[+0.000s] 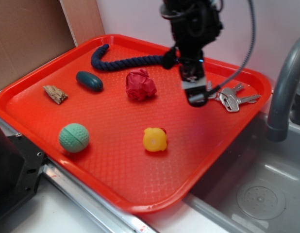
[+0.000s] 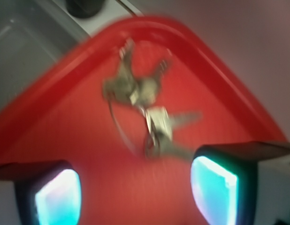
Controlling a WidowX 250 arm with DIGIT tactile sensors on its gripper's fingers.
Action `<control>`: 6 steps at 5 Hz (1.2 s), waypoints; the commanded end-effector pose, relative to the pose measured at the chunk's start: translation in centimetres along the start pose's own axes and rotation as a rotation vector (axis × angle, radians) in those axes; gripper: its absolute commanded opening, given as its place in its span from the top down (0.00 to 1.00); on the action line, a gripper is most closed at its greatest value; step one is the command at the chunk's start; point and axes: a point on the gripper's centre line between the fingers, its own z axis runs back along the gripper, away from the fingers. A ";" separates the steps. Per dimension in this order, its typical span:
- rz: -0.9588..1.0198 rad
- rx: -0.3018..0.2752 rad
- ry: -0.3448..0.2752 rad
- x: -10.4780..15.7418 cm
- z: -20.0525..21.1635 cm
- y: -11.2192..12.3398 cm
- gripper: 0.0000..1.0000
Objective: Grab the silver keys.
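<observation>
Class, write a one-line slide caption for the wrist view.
Blurred wrist view: open gripper hovers short of the silver keys in a corner of the red tray.

A: State the condition of the exterior view.
B: Evenly bright and sharp; soft shadows lie beneath objects on the red tray.
A: And the wrist view?
B: Blurred throughout. The silver keys smear, and the finger pads glare cyan-white.
</observation>
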 end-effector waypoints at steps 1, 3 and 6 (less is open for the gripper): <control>-0.120 0.019 0.028 2.6 -1.0 -1.7 0.00; -0.036 0.080 0.077 2.3 -2.5 -0.4 1.00; 0.113 0.032 0.049 -0.6 -0.9 3.1 1.00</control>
